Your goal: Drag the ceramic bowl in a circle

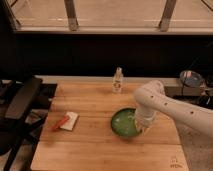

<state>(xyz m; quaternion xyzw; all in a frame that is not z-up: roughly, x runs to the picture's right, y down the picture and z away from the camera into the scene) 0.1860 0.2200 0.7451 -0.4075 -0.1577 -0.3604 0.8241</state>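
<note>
Wooden butcher-block tabletop is filling your view, with a dark wall and a window frame running behind it. You are looking at the ceramic bowl, green and glossy, sitting on the right half of the table, nearer the front edge than the back. The gripper is reaching down at the bowl's right rim, touching or overlapping it; you cannot tell from here how it is set. The white arm is coming in from the right edge, bending at a rounded joint above the bowl. Behind the bowl, near the back edge of the table, a small clear bottle is standing upright, well apart from it. To the left, a white card with a red object on it is lying flat. A bluish-grey dish is sitting off the table at the far right, and a black chair is standing at the left.
</note>
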